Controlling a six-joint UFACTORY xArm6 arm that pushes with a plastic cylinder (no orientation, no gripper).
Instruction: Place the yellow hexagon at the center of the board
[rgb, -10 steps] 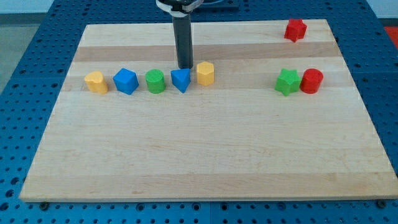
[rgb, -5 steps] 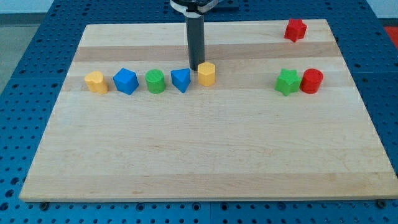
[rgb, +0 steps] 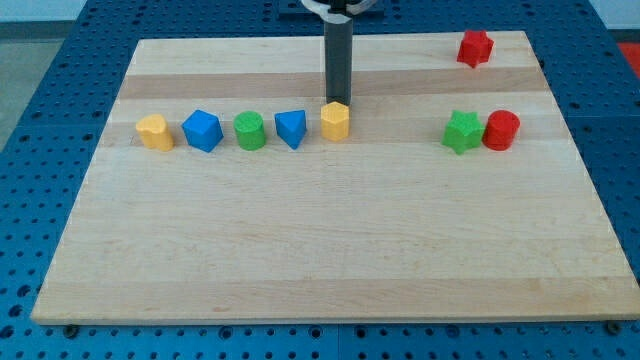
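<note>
The yellow hexagon (rgb: 335, 121) sits on the wooden board (rgb: 330, 250), about midway between left and right and in the upper half. My tip (rgb: 338, 102) stands just above the hexagon's top edge, touching or almost touching it. The dark rod rises straight up out of the view's top. A blue triangular block (rgb: 291, 128) lies just left of the hexagon, apart from it.
A row runs left from the hexagon: a green cylinder (rgb: 250, 130), a blue block (rgb: 202, 130), a yellow block (rgb: 154, 131). At the right stand a green star (rgb: 462, 131) and a red cylinder (rgb: 501, 130). A red star (rgb: 476, 47) sits at the top right.
My tip has moved to the right, from above the blue triangular block to just above the yellow hexagon. The hexagon has shifted slightly right and down.
</note>
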